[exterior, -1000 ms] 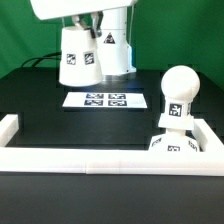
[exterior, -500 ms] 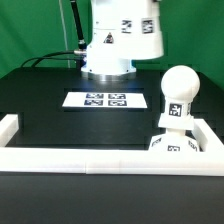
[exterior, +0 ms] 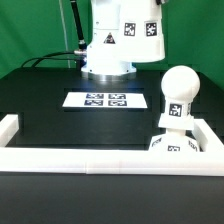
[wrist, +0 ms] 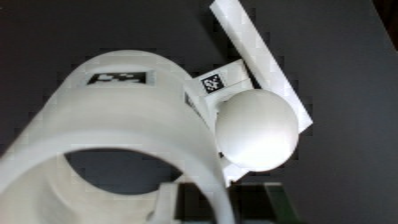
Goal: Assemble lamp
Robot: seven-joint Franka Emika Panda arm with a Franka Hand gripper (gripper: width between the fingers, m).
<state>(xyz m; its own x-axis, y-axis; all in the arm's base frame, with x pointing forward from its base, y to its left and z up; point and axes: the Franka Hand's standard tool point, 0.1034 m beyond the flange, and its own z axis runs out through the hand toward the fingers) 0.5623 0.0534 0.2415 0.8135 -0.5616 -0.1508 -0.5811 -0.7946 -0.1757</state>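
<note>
Robotics lab bench: black table [exterior: 60, 125] with white fence rail [exterior: 100, 160], fiducial marker board [exterior: 105, 100], green backdrop [exterior: 195, 45], cables [exterior: 55, 55] behind robot base [exterior: 108, 68]

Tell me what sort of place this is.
Probably a robotics lab bench set up for assembly trials. A black table is bounded by a white rail, a marker board printed with tags lies fixed on it, and the lamp parts, such as the bulb, carry black-and-white tags.

shade [exterior: 122, 33] carried from upper left toward the exterior view's right, now larger, slightly higher
</note>
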